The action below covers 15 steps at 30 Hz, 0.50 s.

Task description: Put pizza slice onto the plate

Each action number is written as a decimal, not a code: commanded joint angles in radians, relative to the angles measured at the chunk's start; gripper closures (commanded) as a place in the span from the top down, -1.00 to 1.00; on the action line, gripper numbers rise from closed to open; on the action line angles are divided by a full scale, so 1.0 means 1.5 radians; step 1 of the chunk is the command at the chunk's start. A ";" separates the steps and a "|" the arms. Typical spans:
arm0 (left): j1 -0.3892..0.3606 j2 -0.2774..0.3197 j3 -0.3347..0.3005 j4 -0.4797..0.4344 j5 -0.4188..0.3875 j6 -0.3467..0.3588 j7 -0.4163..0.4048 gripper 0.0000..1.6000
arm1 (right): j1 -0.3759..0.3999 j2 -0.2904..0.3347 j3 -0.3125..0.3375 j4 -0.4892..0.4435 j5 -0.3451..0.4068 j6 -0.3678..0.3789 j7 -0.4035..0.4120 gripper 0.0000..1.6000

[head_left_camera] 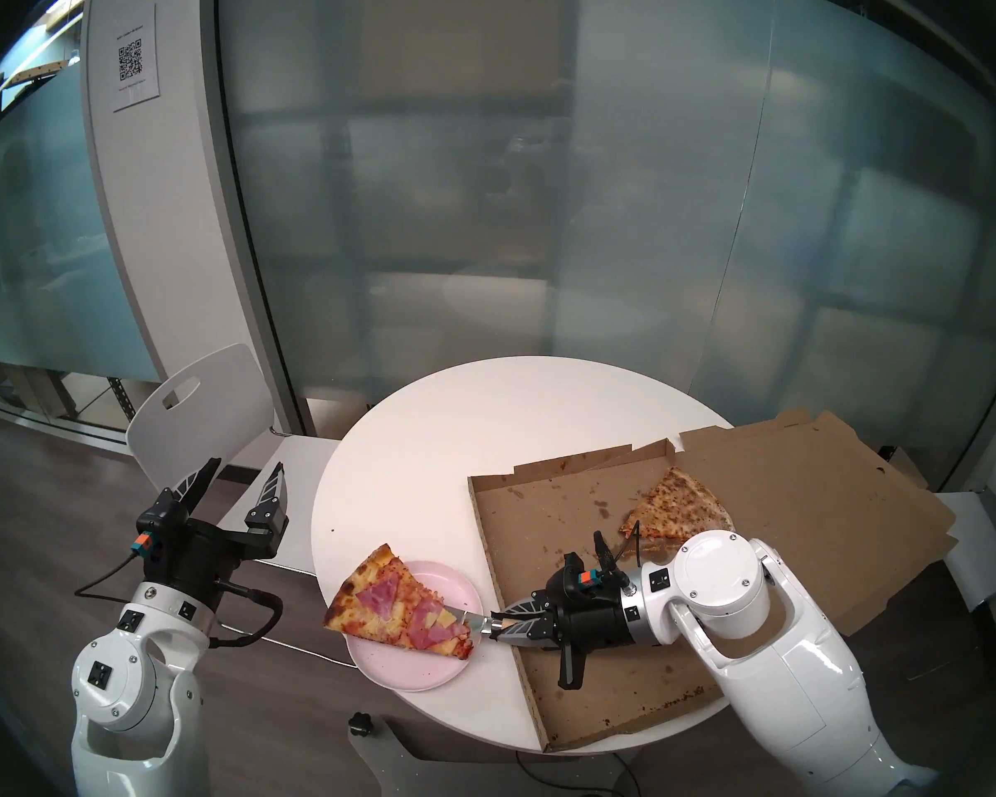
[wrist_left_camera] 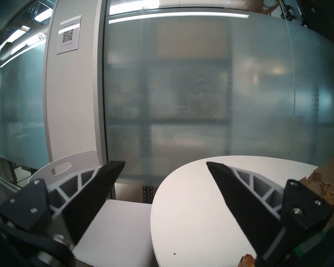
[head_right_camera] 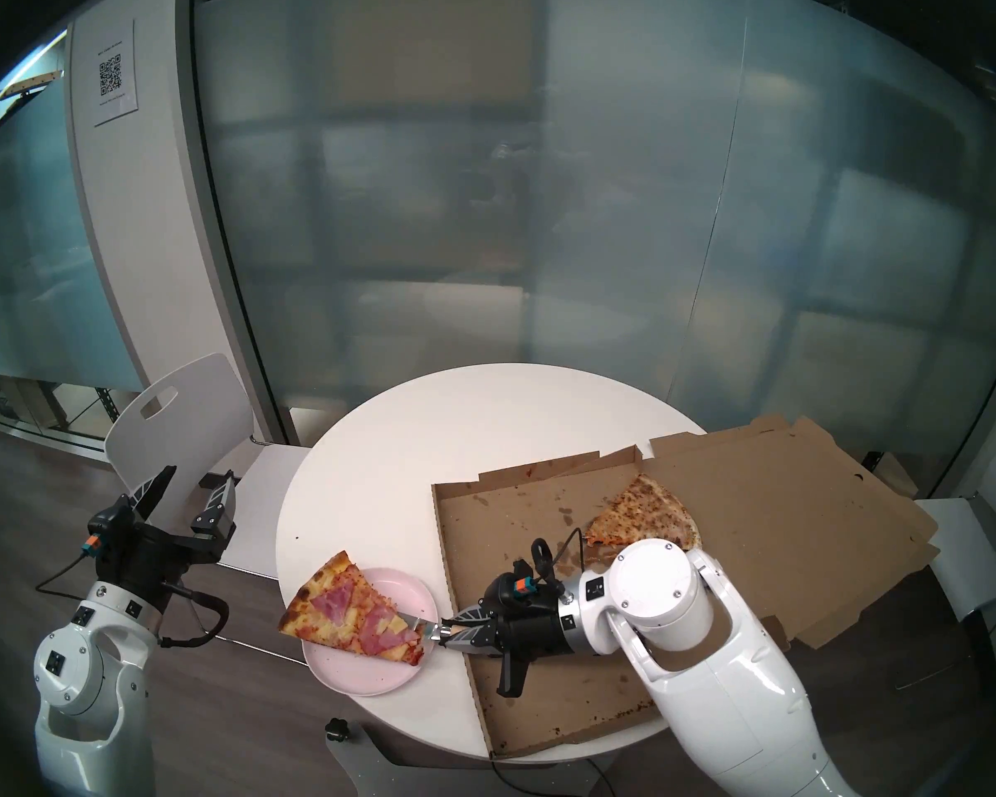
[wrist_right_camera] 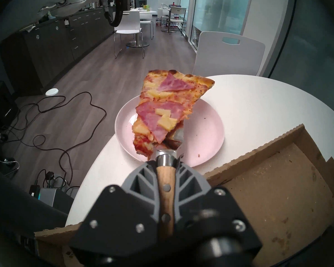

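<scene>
Pizza slice (head_left_camera: 395, 606), a large triangle with pink ham, yellow pineapple and a browned crust, rides on the metal blade of a wooden-handled server (wrist_right_camera: 166, 191) over the round pale pink plate (head_left_camera: 421, 672). Its long axis runs straight away from the right gripper (head_left_camera: 498, 632), tip nearest the fingers, crust end jutting past the plate's far-left rim. That gripper is clenched on the server's handle just right of the plate, over the edge of the open brown cardboard pizza box (head_left_camera: 570, 577). Whether the slice already touches the plate is hard to tell. Lowering and drawing the blade back toward the box looks like the coming move; the overhanging crust could tip off. The left gripper (head_left_camera: 240, 485) hangs spread and empty, well left of the plate, farther away.
</scene>
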 commanded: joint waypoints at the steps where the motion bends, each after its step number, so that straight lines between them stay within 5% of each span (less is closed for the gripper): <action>1: 0.002 -0.002 0.001 -0.013 -0.002 -0.009 -0.002 1.00 | 0.002 -0.010 -0.001 -0.013 -0.001 -0.006 -0.011 -1.00; 15: 0.005 -0.006 0.001 -0.017 -0.001 -0.010 -0.007 1.00 | -0.035 0.005 0.009 -0.033 -0.014 -0.031 -0.034 -1.00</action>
